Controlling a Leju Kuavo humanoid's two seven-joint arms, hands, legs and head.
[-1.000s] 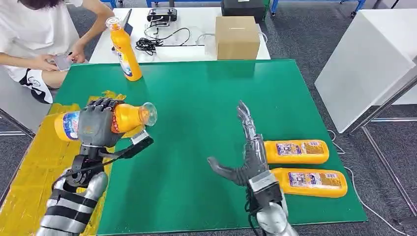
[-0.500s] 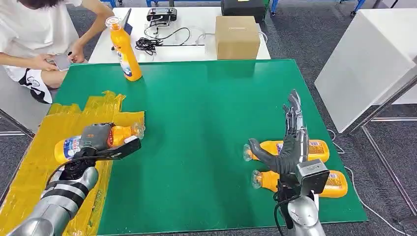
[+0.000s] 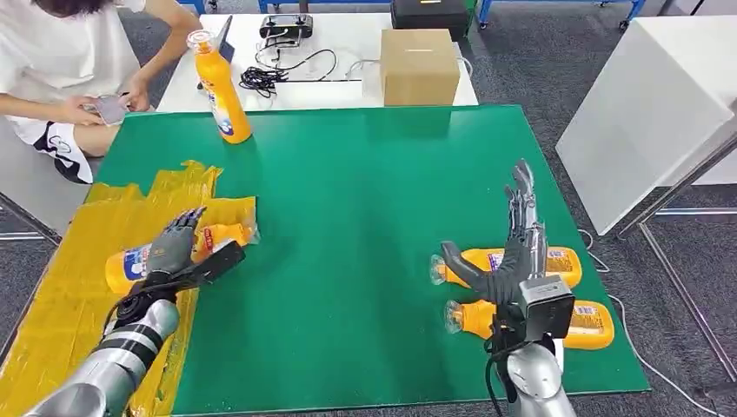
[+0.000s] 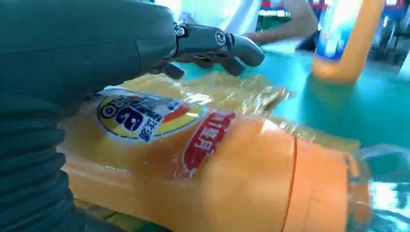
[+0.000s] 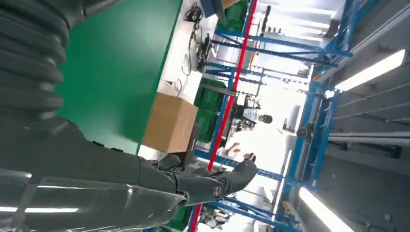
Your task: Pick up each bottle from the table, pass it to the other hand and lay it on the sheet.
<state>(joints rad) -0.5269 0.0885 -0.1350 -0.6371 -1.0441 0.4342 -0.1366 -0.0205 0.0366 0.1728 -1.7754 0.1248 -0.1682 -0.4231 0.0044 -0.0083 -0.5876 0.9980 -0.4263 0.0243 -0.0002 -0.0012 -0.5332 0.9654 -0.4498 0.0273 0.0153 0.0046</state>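
An orange bottle [image 3: 130, 261] lies on its side on the yellow sheet [image 3: 61, 304] at the table's left. My left hand [image 3: 178, 252] hovers over it with fingers spread, holding nothing; up close in the left wrist view the bottle [image 4: 203, 164] lies just under the fingers [image 4: 217, 46]. Two more orange bottles [image 3: 556, 261] [image 3: 587, 323] lie side by side on the green table [image 3: 365, 191] at the right. My right hand [image 3: 513, 256] stands upright over them, fingers straight and apart, empty. A fourth orange bottle [image 3: 220, 87] stands upright at the far left.
A cardboard box [image 3: 419, 66] and black cables [image 3: 269, 76] sit on a white table beyond the green one. A person in white [image 3: 61, 61] sits at the far left with a phone. A white panel [image 3: 643, 113] stands to the right.
My left hand lowered the bottle onto the yellow sheet and let go, its fingers now spread. My right hand swung right to above the two lying bottles and stays there.
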